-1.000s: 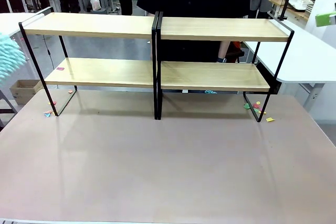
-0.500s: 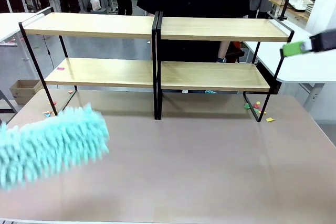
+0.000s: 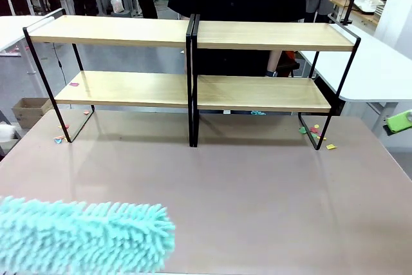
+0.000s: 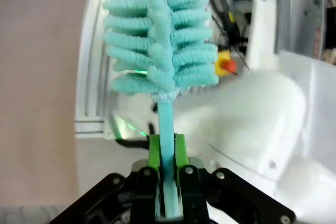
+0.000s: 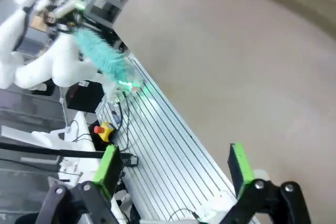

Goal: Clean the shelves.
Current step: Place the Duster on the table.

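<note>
Shelves (image 3: 193, 62) bare, left gripper (image 4: 167, 153) clamped on teal duster (image 4: 160, 35) — right gripper (image 5: 173, 163) apart.

Beige table (image 3: 257, 204) carries shelves (image 3: 192, 69); coloured paper scraps (image 3: 315, 132) by rack feet at both ends

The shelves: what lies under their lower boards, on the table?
Under the shelves, small coloured paper scraps lie near the right leg, more scraps near the left leg. The boards cover the table strip behind them.
</note>
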